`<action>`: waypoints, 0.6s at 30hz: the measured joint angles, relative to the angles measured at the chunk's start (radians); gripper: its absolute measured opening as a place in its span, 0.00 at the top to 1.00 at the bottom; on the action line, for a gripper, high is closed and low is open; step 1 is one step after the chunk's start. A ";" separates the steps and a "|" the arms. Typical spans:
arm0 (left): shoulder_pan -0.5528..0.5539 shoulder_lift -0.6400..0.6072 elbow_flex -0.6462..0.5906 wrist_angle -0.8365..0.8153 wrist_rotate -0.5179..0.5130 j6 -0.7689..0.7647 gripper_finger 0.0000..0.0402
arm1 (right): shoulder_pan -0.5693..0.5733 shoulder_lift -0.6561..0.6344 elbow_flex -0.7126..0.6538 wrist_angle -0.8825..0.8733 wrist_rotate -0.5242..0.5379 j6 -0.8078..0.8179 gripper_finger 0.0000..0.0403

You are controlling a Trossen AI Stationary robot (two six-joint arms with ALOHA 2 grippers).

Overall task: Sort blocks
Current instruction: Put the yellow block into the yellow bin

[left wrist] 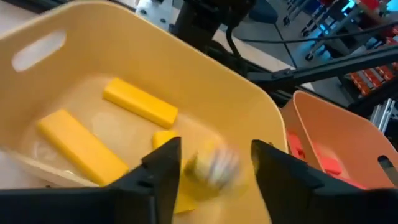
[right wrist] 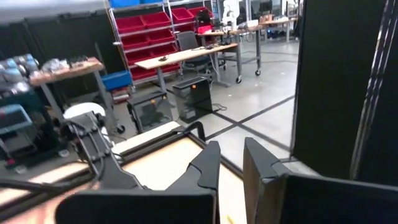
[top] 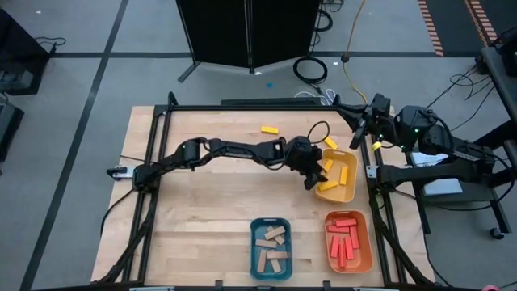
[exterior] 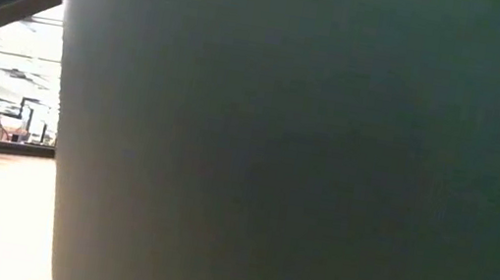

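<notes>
While my left claw hangs spread over the yellow tray, a blurred yellow block sits between its fingers. Three more yellow blocks lie inside. Two yellow blocks stay on the counter. My right claw waits, slightly parted, at the counter's far right corner.

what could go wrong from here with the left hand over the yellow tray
1. The left hand is open above the yellow tray with a blurred yellow block between its fingers; if the block is dropping, it might bounce out.
2. The hand sits close to the tray's left rim, so pulling back low could nudge the tray to the left.
3. Two yellow blocks lie on the table, easy to miss.
</notes>
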 joint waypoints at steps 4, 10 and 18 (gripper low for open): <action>-0.001 0.000 0.000 -0.013 -0.001 -0.004 0.46 | 0.010 -0.002 0.000 -0.001 -0.003 0.072 1.00; 0.024 -0.045 -0.001 -0.034 -0.002 0.033 0.44 | 0.018 -0.005 0.000 0.003 -0.003 0.079 1.00; 0.149 -0.194 -0.001 -0.354 -0.030 0.157 0.44 | 0.018 -0.028 0.000 0.005 -0.004 0.106 1.00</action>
